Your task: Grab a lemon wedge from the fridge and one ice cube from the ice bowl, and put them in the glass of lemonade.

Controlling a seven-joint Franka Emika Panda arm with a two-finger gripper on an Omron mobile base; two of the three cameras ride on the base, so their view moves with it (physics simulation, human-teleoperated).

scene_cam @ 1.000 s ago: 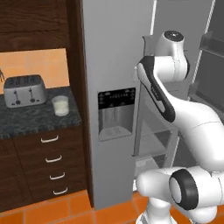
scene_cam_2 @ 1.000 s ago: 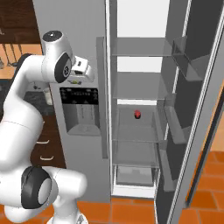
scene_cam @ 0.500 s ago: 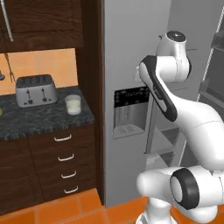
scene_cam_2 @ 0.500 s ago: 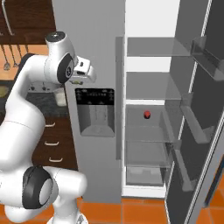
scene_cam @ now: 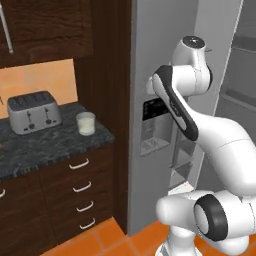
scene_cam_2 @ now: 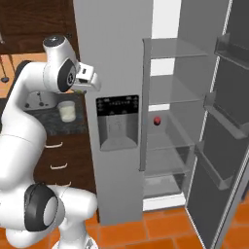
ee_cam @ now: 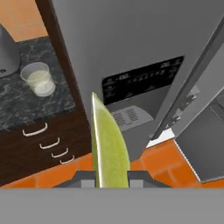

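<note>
Fingers [ee_cam: 111,175] are pinching a lemon wedge [ee_cam: 109,144], the pale green-yellow slice rising between them along the middle of the hand view, thin edge toward the camera. In the right base view the hand is hanging high in front of the fridge [scene_cam_2: 114,58], just up and to the left of its black-panelled dispenser [scene_cam_2: 116,121], and the fingers [scene_cam_2: 92,83] themselves are too small there to make out.

Beyond the wedge and off to its left in the hand view, the glass of lemonade [ee_cam: 38,78] is standing upright on the dark speckled tabletop [ee_cam: 26,105], well apart from the fingers, holding pale whitish liquid. A toaster [scene_cam: 34,112] is sitting just beside the glass on the same tabletop, further from the fridge. Under the tabletop, dark wood drawers [scene_cam: 82,192] with pale curved handles are running down to the orange tiled floor [scene_cam_2: 160,228].

On the other side of the fingers, the fridge's right-hand door [scene_cam_2: 219,146] is standing wide open, showing glass shelves [scene_cam_2: 165,146] and door bins. A small red thing [scene_cam_2: 157,120] is resting on a middle shelf, well apart from the hand; what it is cannot be told at this size. The door carrying the dispenser is closed, and the white arm [scene_cam: 200,130] is reaching up in front of it, bending at the elbow.
</note>
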